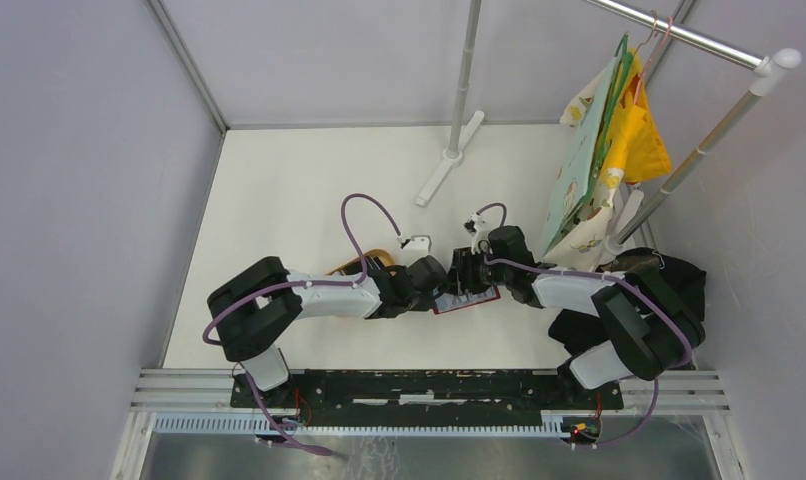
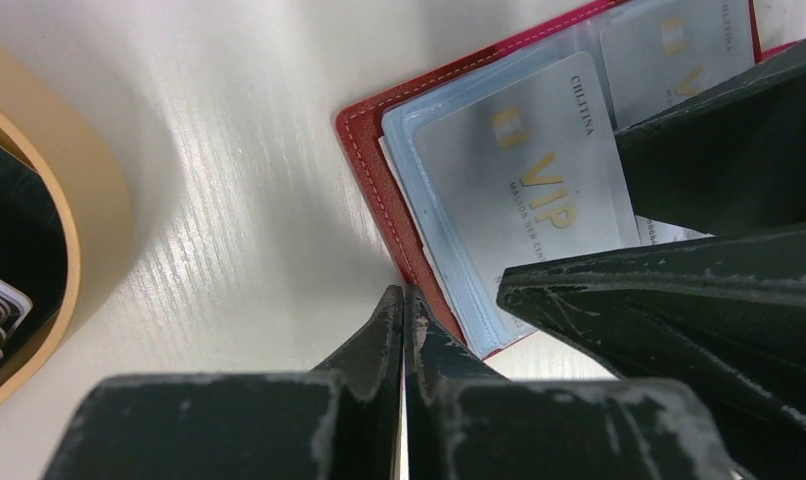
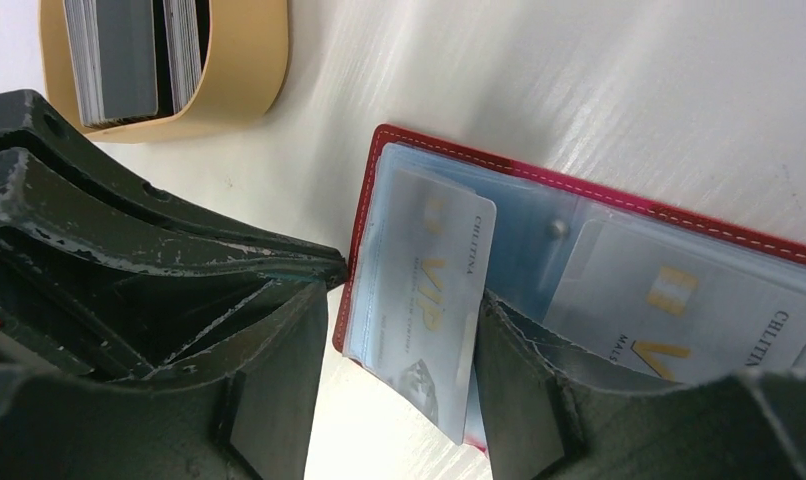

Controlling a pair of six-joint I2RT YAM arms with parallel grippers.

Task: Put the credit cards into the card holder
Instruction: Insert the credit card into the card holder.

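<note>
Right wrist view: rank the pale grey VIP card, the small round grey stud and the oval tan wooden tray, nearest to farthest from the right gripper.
1. Pale grey VIP card: between the right gripper fingers, sticking out of the red card holder.
2. Small round grey stud: at the holder's middle, up and right.
3. Oval tan wooden tray: top left corner, farthest.

**Robot test cell, laboratory type**

Enclosure: plain pale grey panels (image 1: 79, 150) closing the left, top and right of the frame. Work surface: one bare white table (image 1: 279, 180). Bottom edge: slotted aluminium rail (image 1: 429, 385) with a black plate, carrying the left arm (image 1: 309, 295) and the right arm (image 1: 579, 290). Purple cables (image 1: 354, 215) loop openly along both. Upper right: bare metal garment rack (image 1: 699, 40) hung with printed fabric pieces (image 1: 599, 150). Top centre: the same rack's other leg.
</note>
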